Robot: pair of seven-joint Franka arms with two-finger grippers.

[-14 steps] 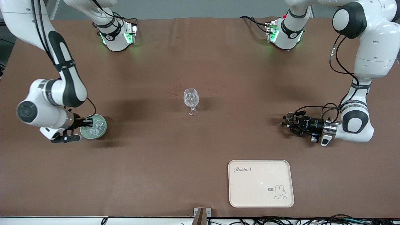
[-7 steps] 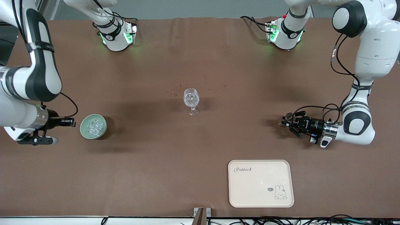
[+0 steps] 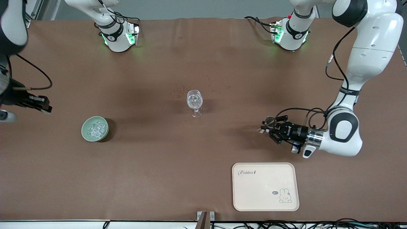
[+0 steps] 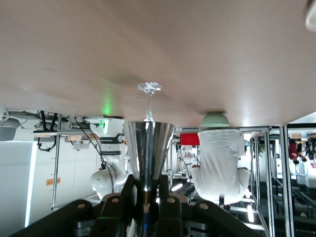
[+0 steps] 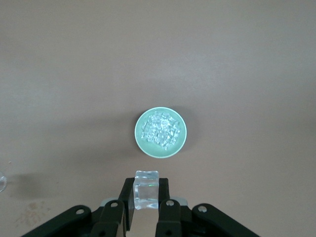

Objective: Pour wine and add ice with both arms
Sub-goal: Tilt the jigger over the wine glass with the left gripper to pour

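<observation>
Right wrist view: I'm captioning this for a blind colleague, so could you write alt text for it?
The right pincer, shut on a clear ice cube, hangs above a brown table. Below it sits a pale green bowl filled with more ice.

Both arms are built of large white rounded shells with black bands at the joints. The left arm [image 3: 365, 41] carries thin black cables looping from its forearm down to a silver wrist ring and a small black two-finger left gripper [image 3: 265, 127]. The right arm [image 3: 12, 22] shows the same white and black casing, with a black cable curving to its black right gripper [image 3: 44, 106]. Each base glows green beside black collars.
</observation>
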